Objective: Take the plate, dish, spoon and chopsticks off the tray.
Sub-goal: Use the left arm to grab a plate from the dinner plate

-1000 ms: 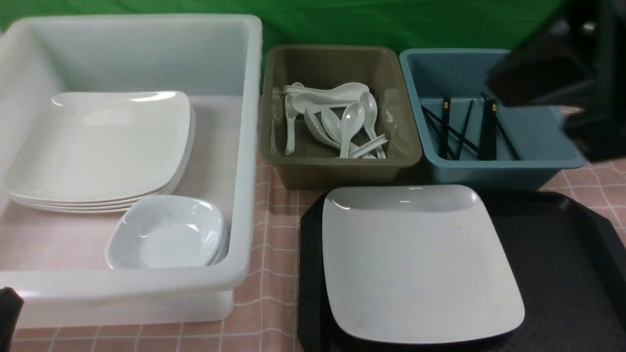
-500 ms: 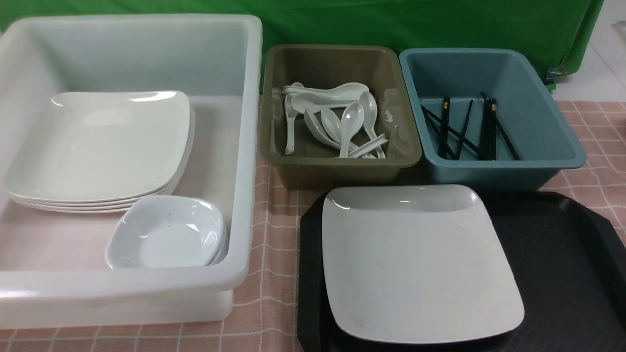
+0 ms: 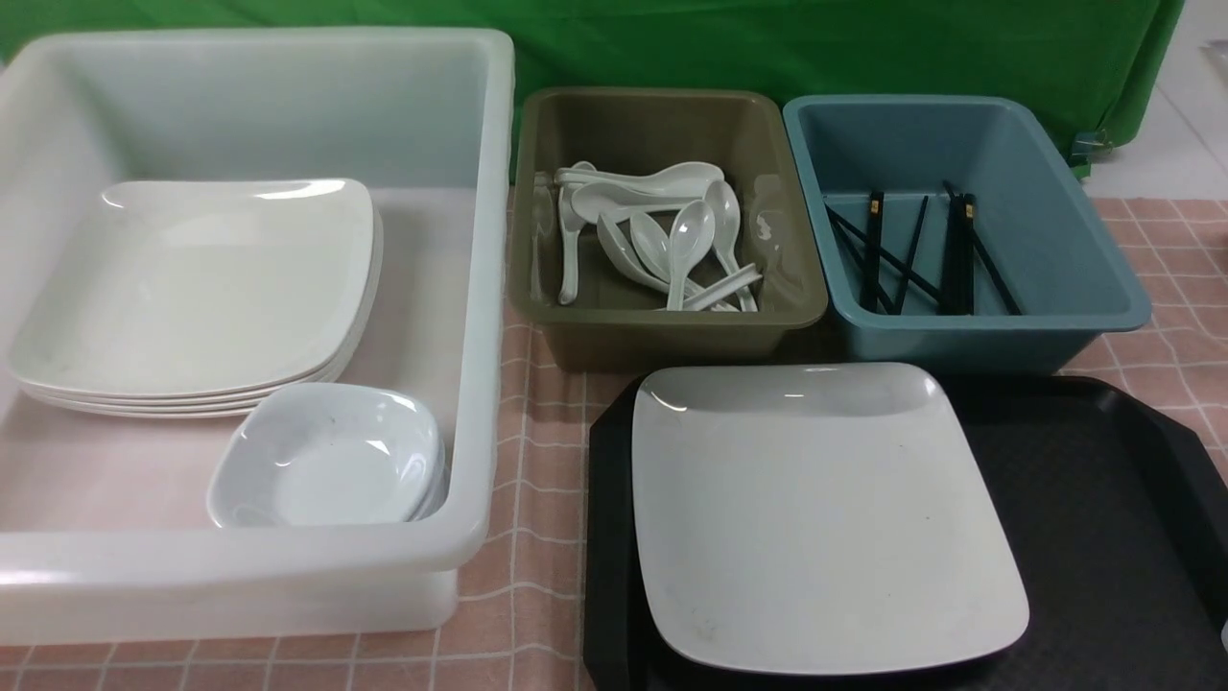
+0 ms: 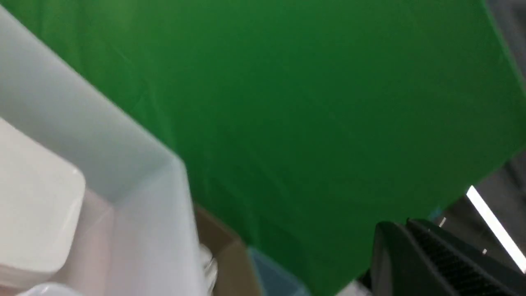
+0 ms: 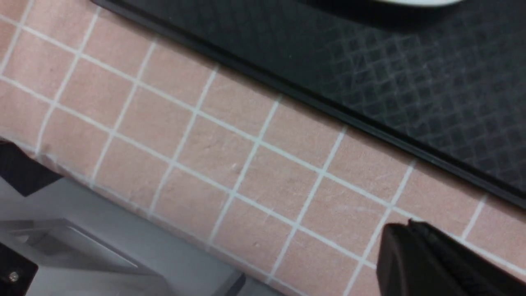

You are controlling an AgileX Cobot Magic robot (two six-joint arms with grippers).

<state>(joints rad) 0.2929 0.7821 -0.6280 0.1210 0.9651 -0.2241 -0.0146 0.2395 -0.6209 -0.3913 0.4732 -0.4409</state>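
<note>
The large white square plate (image 3: 830,518) lies on the left half of the black tray (image 3: 1084,537). No dish, spoon or chopsticks lie on the tray. Neither gripper shows in the front view. In the left wrist view my left gripper (image 4: 394,224) is shut and empty, raised and facing the green backdrop beside the white tub's corner (image 4: 164,172). In the right wrist view my right gripper (image 5: 396,226) is shut and empty above the checked cloth, just outside the tray's rim (image 5: 328,109).
A white tub (image 3: 480,288) at the left holds stacked plates (image 3: 192,288) and small dishes (image 3: 326,461). An olive bin (image 3: 662,326) holds several spoons. A blue bin (image 3: 959,336) holds black chopsticks. The table's edge (image 5: 123,197) runs close to my right gripper.
One second ago my right arm hung over the blue bin and my left arm showed at the lower left; both have left the front view. The plate has not moved.
</note>
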